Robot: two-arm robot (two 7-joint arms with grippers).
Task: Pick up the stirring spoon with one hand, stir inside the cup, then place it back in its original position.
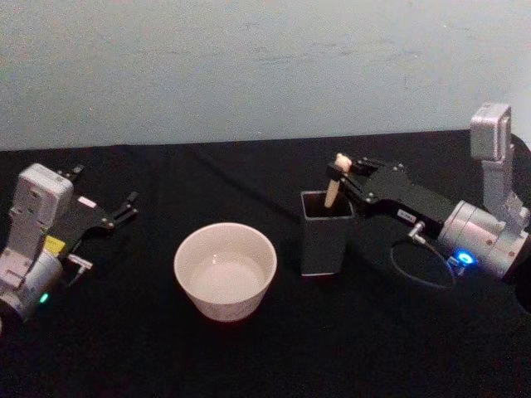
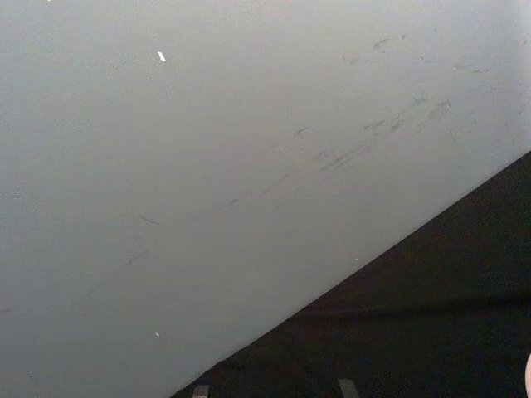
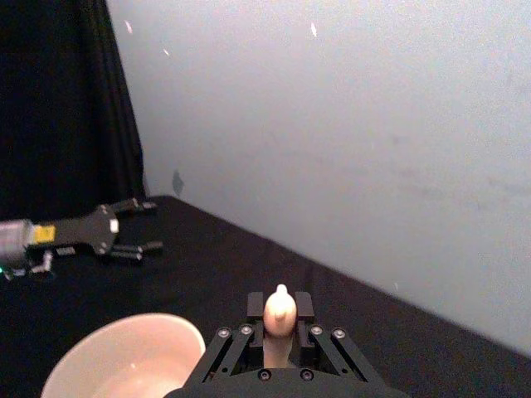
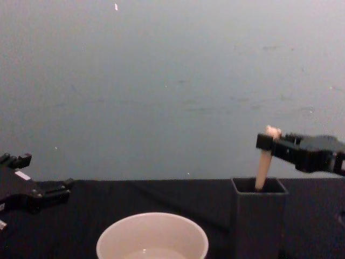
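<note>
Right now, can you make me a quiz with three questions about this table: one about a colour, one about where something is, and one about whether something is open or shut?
1. What colour is the cup?
A red
B blue
C cream-white

2. Where is the stirring spoon?
A lying in the cup
B standing in the dark holder
C lying beside the cup

3. How is the left end effector?
A open, holding nothing
B shut on the cup
C shut on the spoon

Answers:
1 C, its wall and rim are cream-white.
2 B, its handle sticks up out of the holder, with the right end effector gripping the bear-head top.
3 A, its fingers are spread apart above the black table.
</note>
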